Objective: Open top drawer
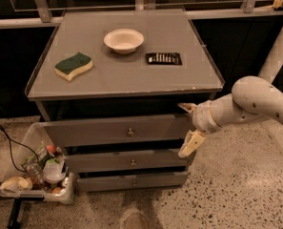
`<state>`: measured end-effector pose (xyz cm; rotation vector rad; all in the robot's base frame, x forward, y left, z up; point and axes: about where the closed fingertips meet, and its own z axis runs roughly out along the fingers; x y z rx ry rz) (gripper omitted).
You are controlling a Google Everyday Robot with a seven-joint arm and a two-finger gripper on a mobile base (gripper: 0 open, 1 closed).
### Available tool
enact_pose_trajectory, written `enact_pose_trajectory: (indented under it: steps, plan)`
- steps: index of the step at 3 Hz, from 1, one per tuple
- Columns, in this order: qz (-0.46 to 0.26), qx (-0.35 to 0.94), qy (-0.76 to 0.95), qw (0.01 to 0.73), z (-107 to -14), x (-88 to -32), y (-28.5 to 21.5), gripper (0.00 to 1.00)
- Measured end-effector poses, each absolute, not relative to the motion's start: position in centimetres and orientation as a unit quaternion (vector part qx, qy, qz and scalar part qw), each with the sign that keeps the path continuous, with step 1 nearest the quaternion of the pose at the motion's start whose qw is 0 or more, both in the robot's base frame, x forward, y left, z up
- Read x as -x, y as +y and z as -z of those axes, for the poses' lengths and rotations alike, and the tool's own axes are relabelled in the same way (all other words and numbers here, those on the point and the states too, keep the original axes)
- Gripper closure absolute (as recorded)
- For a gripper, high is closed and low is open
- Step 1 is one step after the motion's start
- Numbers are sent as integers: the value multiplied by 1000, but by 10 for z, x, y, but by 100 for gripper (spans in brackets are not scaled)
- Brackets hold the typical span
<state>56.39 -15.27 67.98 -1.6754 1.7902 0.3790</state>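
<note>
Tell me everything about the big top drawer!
The top drawer is a wide grey front, the tallest of three, right under the cabinet top. One small round metal knob sits at its middle. The gripper is at its right end, fingers open above and below that edge. Nothing grips the knob.

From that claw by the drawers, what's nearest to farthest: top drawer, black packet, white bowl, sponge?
From the gripper, low on the right:
1. top drawer, right beside it
2. black packet, on top, right
3. white bowl, on top, back
4. sponge, on top, left
</note>
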Motion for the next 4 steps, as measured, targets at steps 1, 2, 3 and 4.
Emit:
enact_pose_trajectory:
  steps: [1, 2, 3, 4]
  plan:
    - [-139, 632, 691, 321, -665, -576, -152, 0]
    - [-102, 635, 701, 308, -654, -614, -157, 0]
    - [-102, 635, 701, 307, -654, -615, -157, 0]
    - [-108, 633, 704, 305, -652, -615, -156, 0]
